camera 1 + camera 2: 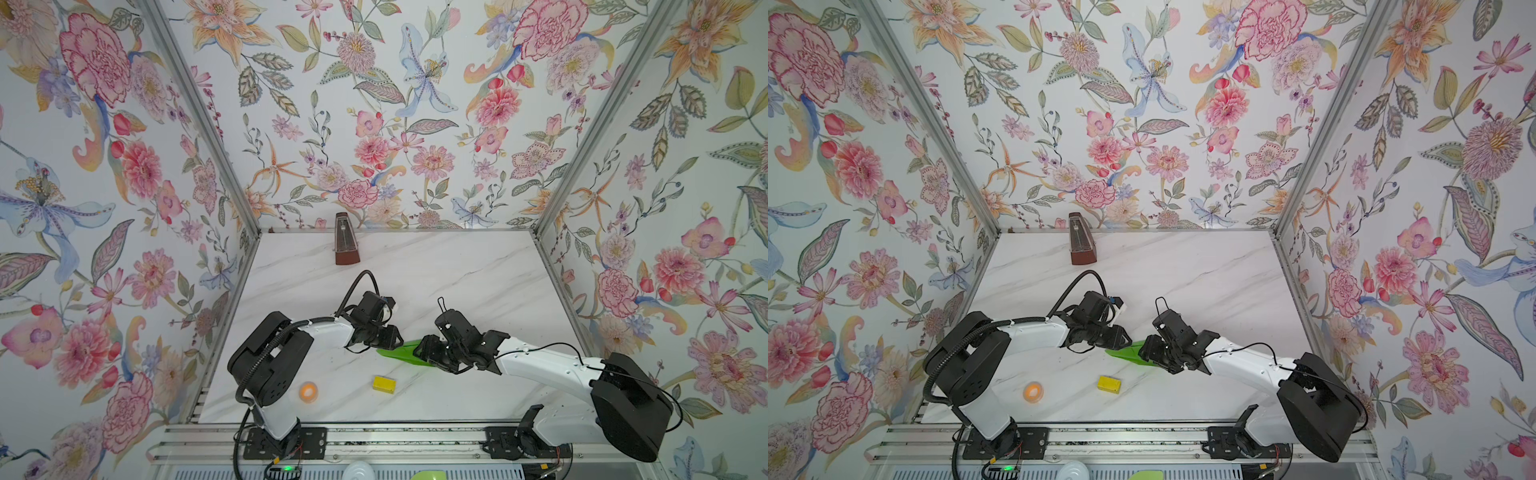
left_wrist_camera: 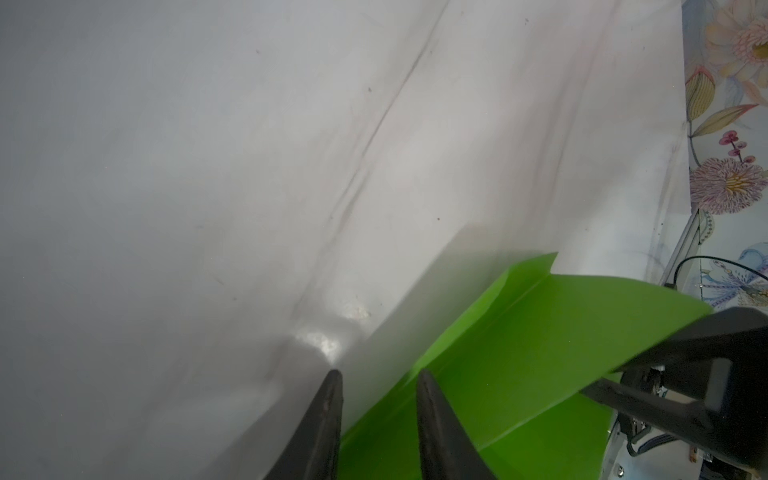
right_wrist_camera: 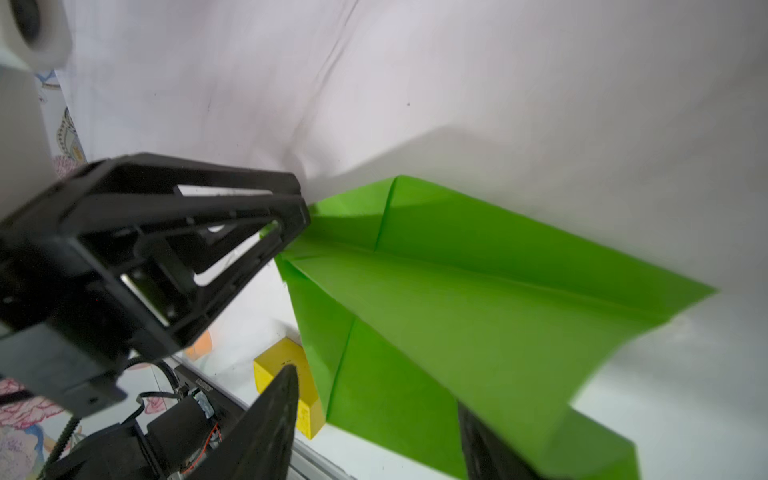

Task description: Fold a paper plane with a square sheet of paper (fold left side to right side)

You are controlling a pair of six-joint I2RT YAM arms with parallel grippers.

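Top views look down from high; wrist views closely share the paper plane (image 2: 540, 353).

A lime-green paper plane (image 1: 397, 353) lies on the white marble surface (image 1: 457, 282), directly between the two tools. The left tool (image 1: 400, 341) sits at the plane's far edge, close to its pointed end, and the right tool (image 1: 417, 352) covers the wider end. Both tools' jaws stand partly open. On the near side of the tools, toward the arms' bases, rests a small yellow block (image 1: 384, 384). An orange tape roll (image 1: 308, 392) lies nearer the bases, to the left of the left tool. Well beyond both tools stands a brown metronome (image 1: 346, 241).
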